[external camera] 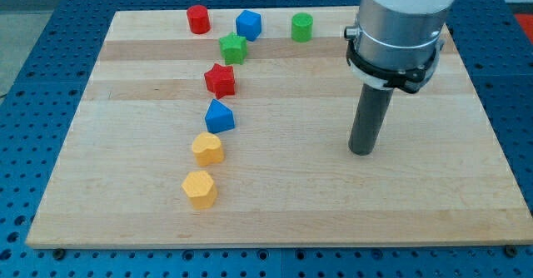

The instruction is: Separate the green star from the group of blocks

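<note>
The green star (233,47) lies near the view's top, left of centre, touching or almost touching the blue block (248,25) just above and right of it. The red star (220,80) sits just below it. A red cylinder (198,19) stands to the upper left and a green cylinder (301,27) to the upper right. My tip (361,151) rests on the board at the view's right, far to the right of and below the green star, touching no block.
A blue block (219,116), a yellow heart-like block (207,148) and a yellow hexagon (200,188) run downward in a line below the red star. The wooden board (433,203) lies on a blue perforated table.
</note>
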Robot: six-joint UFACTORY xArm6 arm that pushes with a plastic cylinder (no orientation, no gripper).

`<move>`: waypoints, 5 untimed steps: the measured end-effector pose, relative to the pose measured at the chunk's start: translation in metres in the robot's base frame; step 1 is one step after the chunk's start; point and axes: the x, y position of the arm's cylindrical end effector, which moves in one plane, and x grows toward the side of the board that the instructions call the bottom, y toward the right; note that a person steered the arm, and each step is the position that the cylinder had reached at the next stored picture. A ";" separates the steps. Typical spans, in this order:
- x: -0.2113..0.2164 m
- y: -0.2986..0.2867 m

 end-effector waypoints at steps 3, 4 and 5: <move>0.001 0.000; 0.001 -0.001; -0.010 -0.001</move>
